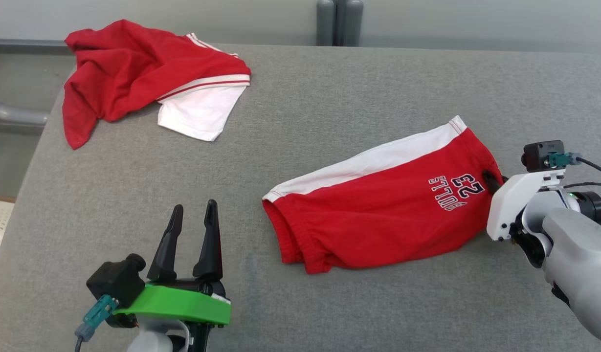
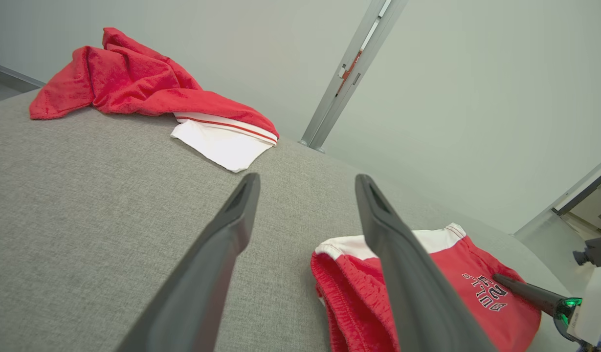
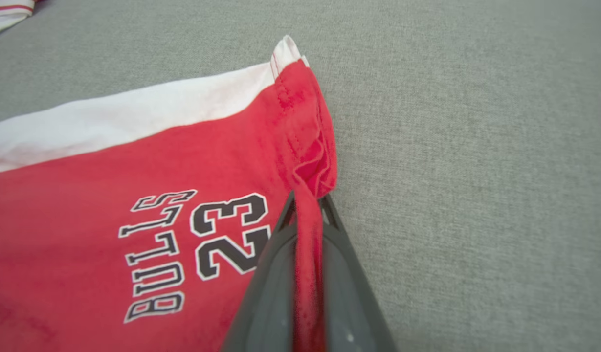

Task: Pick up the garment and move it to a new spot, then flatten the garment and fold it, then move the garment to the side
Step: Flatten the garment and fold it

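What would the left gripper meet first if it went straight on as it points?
For the left gripper, likely the pale wall beyond the grey surface, though depth is unclear.

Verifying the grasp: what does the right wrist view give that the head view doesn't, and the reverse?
Right wrist view adds: the leg hem of the red shorts pinched between the shut fingers of the right gripper, with fabric running down between them.
Head view adds: the open left gripper, apart from the shorts; the shorts' whole outline, gathered waistband toward that gripper; and the crumpled red-and-white garment in full at the far left.
Both: the BULLS 23 print and the grey surface.
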Robot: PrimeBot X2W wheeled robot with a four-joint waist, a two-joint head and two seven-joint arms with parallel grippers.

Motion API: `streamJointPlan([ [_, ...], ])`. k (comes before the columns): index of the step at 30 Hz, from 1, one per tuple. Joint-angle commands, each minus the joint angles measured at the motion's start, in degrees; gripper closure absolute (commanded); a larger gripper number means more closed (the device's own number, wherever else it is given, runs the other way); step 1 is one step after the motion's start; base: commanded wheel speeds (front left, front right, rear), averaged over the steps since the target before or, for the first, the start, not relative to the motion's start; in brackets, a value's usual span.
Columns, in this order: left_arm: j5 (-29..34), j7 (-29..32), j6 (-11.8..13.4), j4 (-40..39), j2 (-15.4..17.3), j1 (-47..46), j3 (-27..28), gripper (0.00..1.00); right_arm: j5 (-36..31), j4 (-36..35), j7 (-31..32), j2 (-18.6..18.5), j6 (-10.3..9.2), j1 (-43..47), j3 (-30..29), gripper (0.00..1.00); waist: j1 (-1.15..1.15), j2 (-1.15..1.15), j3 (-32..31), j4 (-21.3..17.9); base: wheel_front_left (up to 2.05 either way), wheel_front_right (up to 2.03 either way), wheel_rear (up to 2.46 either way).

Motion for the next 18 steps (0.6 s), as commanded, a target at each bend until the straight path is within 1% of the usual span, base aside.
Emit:
streamJointPlan([
  [1, 0.79, -0.17, -0.17, 0.1, 0.34, 1.01, 0.25, 0.0, 0.69, -0.13, -0.93, -0.69, -0.09, 1.29, -0.2, 1.0, 0.0, 0.0, -1.26, -2.42, 0.0, 0.0, 0.0],
  [10, 0.9, -0.08, 0.18, 0.29, 1.02, 1.4, 0.41, 0.0, 3.93, -1.76, -5.56, -2.79, -0.09, 5.29, -1.71, 1.0, 0.0, 0.0, -2.39, -8.93, 0.0, 0.0, 0.0],
  [14, 1.09, 0.04, 0.4, 0.37, 1.32, 1.24, 0.36, 0.0, 5.13, -1.89, -6.81, -3.24, -0.09, 6.58, -2.8, 1.0, 0.0, 0.0, -2.16, -11.0, 0.0, 0.0, 0.0],
  [18, 1.47, 0.12, 0.6, 0.58, 1.67, 0.74, 0.26, 0.0, 6.1, -1.93, -7.63, -2.9, -0.09, 7.3, -4.12, 1.0, 0.0, 0.0, -1.89, -12.14, 0.0, 0.0, 0.0],
])
